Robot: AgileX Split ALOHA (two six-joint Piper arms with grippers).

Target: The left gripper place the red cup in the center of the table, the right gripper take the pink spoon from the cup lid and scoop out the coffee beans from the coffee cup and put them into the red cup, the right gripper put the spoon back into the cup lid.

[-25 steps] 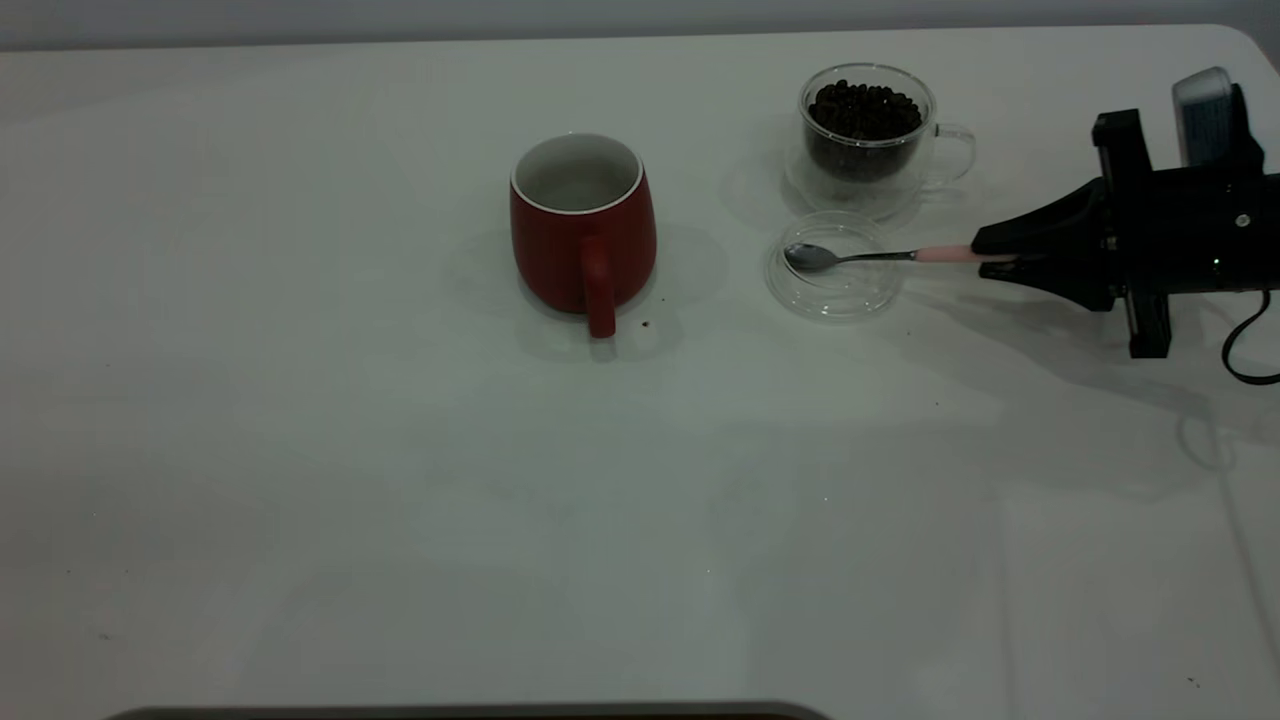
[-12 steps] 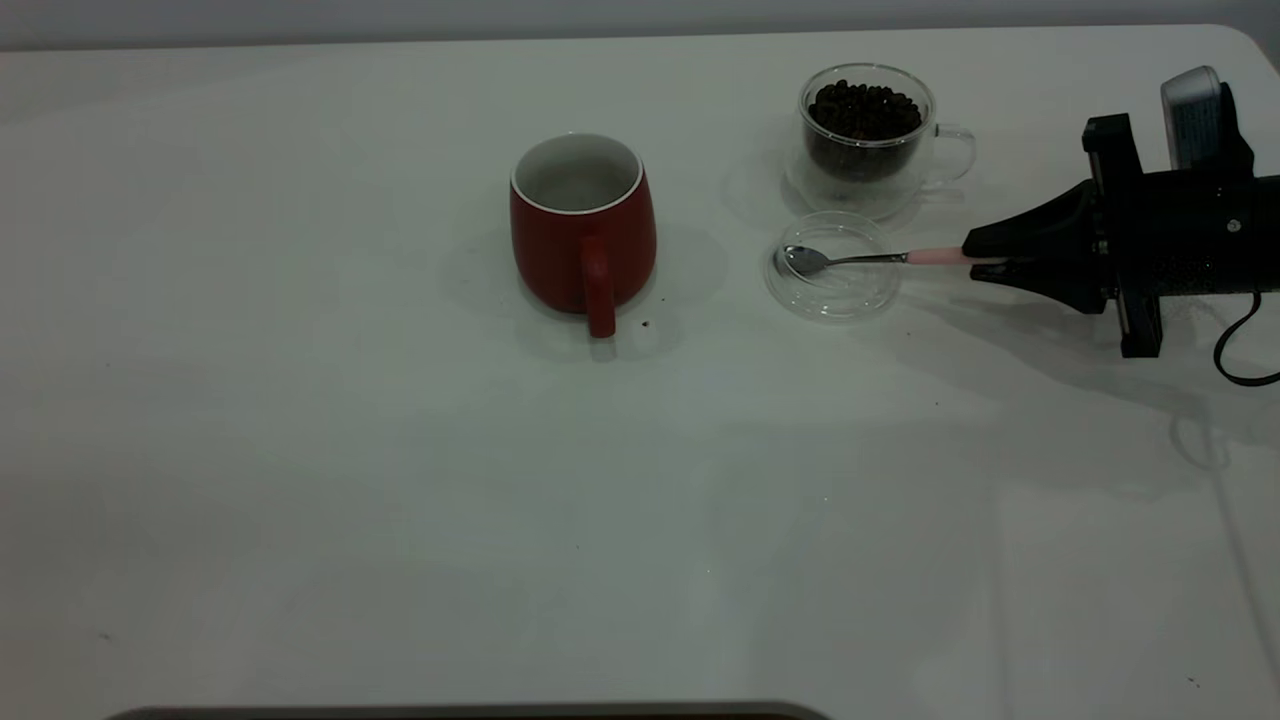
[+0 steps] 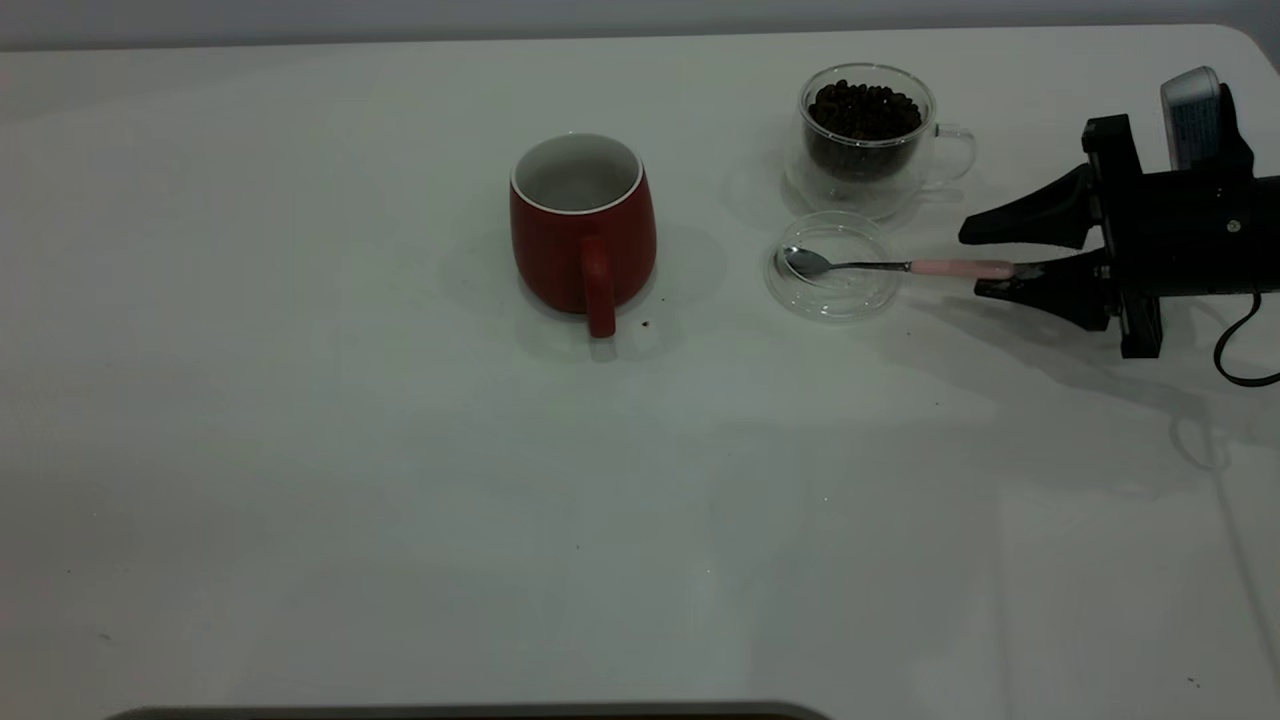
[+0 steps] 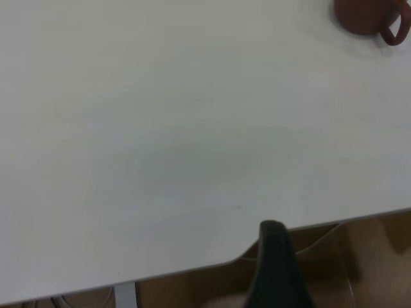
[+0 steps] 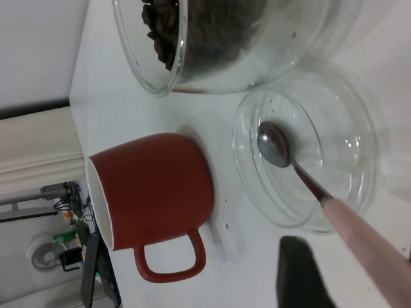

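Observation:
The red cup (image 3: 583,225) stands upright near the table's middle, handle toward the front; it also shows in the right wrist view (image 5: 154,186) and the left wrist view (image 4: 366,16). The coffee cup (image 3: 868,135) with coffee beans (image 3: 865,108) stands at the back right. The cup lid (image 3: 833,292) lies just in front of it. The pink spoon (image 3: 960,268) lies with its bowl in the lid and its handle out to the right. My right gripper (image 3: 970,264) is open, its fingers either side of the handle's end. Of my left gripper, one dark finger (image 4: 276,269) shows over the table's edge.
The white table (image 3: 400,500) has a few dark specks, one by the red cup's handle (image 3: 646,324). A black cable (image 3: 1240,350) hangs at the front side of the right gripper. The left arm is outside the exterior view.
My right gripper was shut on the spoon's pink handle and has opened. The spoon now lies free, bowl in the lid. The gripper shifted slightly left before opening.

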